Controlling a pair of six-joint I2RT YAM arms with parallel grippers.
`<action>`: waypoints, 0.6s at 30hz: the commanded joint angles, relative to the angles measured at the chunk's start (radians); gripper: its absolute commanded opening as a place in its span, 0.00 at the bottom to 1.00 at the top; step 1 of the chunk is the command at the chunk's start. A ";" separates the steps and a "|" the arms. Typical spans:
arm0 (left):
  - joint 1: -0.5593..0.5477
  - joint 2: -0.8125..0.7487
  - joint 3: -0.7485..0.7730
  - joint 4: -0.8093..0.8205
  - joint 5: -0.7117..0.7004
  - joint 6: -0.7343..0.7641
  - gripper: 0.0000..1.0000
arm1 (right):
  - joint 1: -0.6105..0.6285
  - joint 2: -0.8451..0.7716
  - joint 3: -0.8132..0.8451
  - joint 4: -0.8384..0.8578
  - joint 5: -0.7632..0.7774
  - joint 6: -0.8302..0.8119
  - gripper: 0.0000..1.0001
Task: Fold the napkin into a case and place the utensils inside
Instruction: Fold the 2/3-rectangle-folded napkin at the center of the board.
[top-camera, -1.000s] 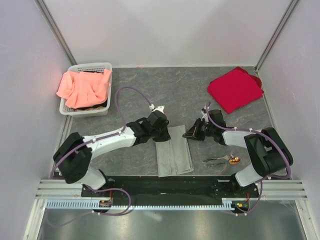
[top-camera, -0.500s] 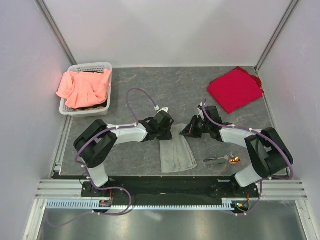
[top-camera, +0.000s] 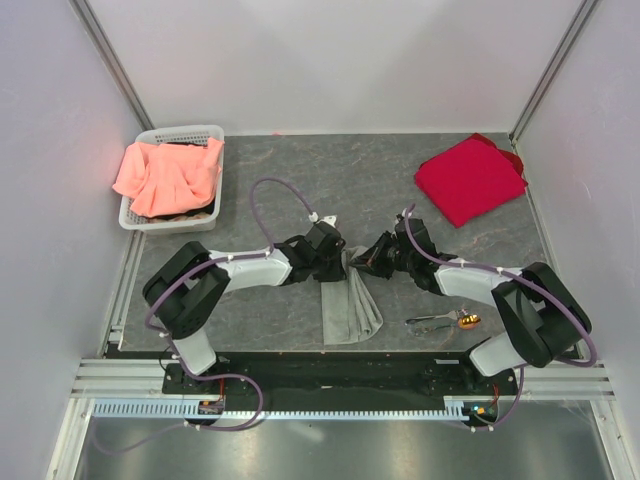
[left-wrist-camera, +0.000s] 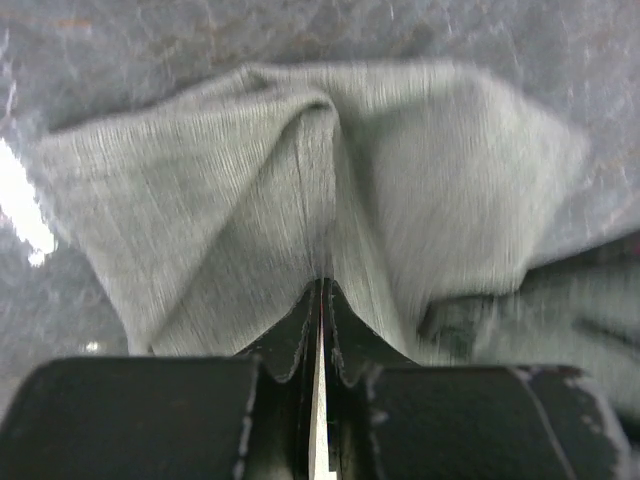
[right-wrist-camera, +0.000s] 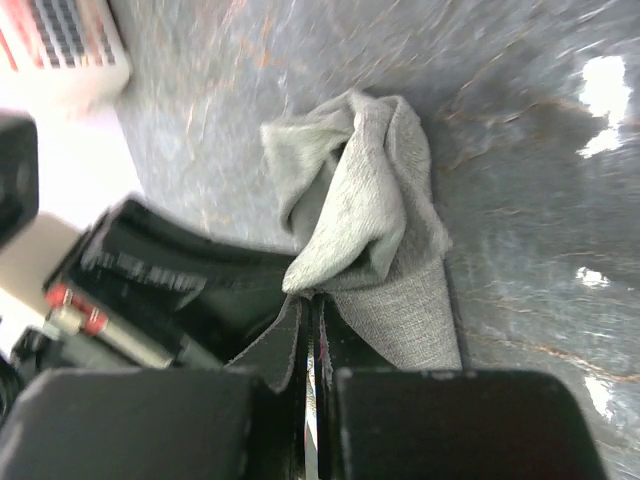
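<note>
Your left end effector (top-camera: 338, 264) and right end effector (top-camera: 370, 263), both clamped on the 12 o'clock edge of the thin grey-green cloth napkin (top-camera: 352, 308), have drawn together, bunching it narrower on the tabletop (top-camera: 300, 190), so the fold is underway.

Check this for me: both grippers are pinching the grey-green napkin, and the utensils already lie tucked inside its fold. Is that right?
One part is wrong. The left gripper and right gripper do pinch the napkin, but the utensils are not inside it: they lie bare on the table, to its right and apart from it, as the top external view shows.
</note>
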 joint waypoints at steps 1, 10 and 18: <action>0.001 -0.108 -0.008 -0.052 0.031 -0.002 0.09 | 0.000 -0.036 -0.001 0.031 0.082 0.069 0.00; 0.006 -0.242 -0.056 -0.150 0.014 -0.007 0.09 | 0.002 -0.036 0.011 0.013 0.086 0.068 0.00; 0.010 -0.219 -0.112 -0.156 -0.033 0.021 0.08 | 0.016 -0.024 0.027 0.007 0.092 0.069 0.00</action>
